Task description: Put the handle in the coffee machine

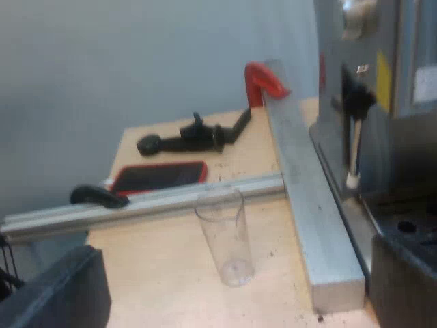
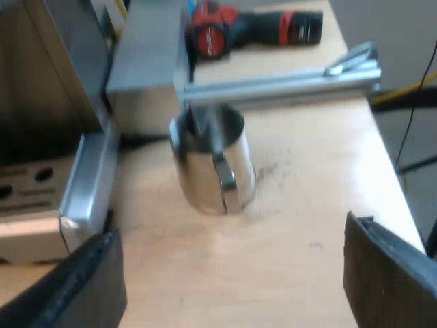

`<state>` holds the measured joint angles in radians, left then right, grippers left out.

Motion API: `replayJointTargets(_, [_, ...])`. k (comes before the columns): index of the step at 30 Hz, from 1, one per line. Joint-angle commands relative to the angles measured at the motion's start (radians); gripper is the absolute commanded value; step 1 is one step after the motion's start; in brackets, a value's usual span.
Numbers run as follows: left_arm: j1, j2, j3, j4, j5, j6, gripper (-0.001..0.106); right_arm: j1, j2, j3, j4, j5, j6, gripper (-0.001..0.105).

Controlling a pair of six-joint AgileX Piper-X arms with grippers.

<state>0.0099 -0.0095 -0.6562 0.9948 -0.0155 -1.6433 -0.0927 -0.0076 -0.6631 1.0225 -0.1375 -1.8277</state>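
Espresso machine point(image 1: 355, 102) is seen beside and ahead of the left claw point(image 1: 233, 270), with its steam wand point(image 1: 354, 147) hung down at the front. It is boxed in on the table point(image 1: 157, 287) by aluminium rails point(image 1: 311, 198), with a red clamp point(image 1: 263, 80) at the far end of one. These were likely fitted as stops so the machine's position is fixed. Left claw is spread wide with nothing gripped. Right claw point(image 2: 231, 229) is likewise wide apart and empty, presumably set for a pick. A cordless drill point(image 2: 252, 31) is laid beyond the rail, well apart from the right claw. A steel milk jug point(image 2: 212, 167) is stood upright just ahead of the right claw, near the rail. A measuring glass point(image 1: 225, 236) is stood upright just ahead of the left claw, on the near side of the cross rail. A dark knob-ended object point(image 1: 191, 134) is laid past that rail. Whether it is the holder cannot be told. Insertion is judged not yet started.
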Motion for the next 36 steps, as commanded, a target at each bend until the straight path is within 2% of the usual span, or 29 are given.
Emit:
replayJointTargets(1, [-0.002, -0.143, 0.039, -0.023, -0.007, -0.017, 0.079, -0.002, -0.044, 0.04, -0.008, -0.008, -0.008, 0.069])
replayJointTargets(6, [-0.015, -0.143, 0.133, -0.013, -0.007, -0.014, 0.079, -0.002, -0.044, 0.135, 0.008, -0.008, -0.008, 0.069])
replayJointTargets(9, [-0.015, -0.143, 0.165, -0.022, -0.007, -0.011, 0.079, -0.002, -0.042, 0.151, -0.023, -0.008, -0.008, 0.069])
replayJointTargets(36, [0.008, -0.144, 0.168, -0.029, -0.003, -0.009, 0.079, -0.002, -0.043, 0.15, -0.023, 0.001, -0.008, 0.069])
